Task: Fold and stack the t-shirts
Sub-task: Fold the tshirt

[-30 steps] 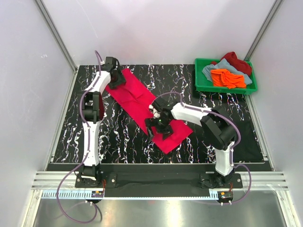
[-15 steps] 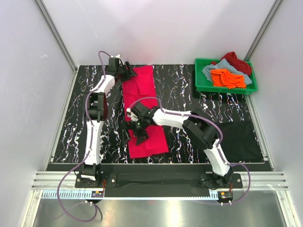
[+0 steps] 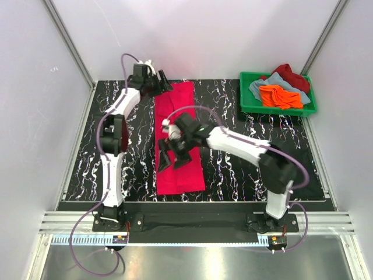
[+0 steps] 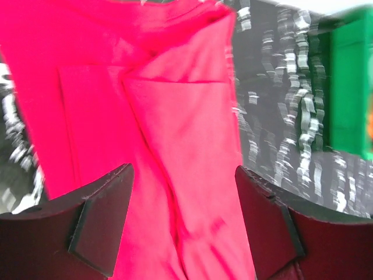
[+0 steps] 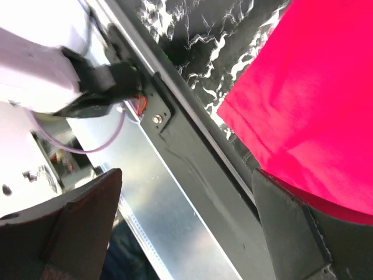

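- Pinkish-red t-shirt lay flat on the table, left of centre. It had been narrowed to a long strip running from the far edge almost to the near edge. In the left wrist view, side panels appeared folded inward over the body.
- Left gripper hung over the strip's far end with its jaws apart and nothing pinched; cloth showed beneath the gap.
- Right gripper hovered above the strip's middle with its jaws spread wide, gripping nothing. The tips did not touch the cloth.
- Judgement: the lengthwise fold looked done on this shirt. The crosswise folds, bringing the ends together, looked not yet made.
- Green crate stood at the far right corner, holding the orange t-shirt, grey-blue t-shirt and dark red t-shirt, all crumpled and unfolded.
- No folded stack was seen on the table; a dark patch lay near the right edge, its nature unclear.
- Judgement: early in the task, with one shirt partly folded, three waiting and stacking not begun.
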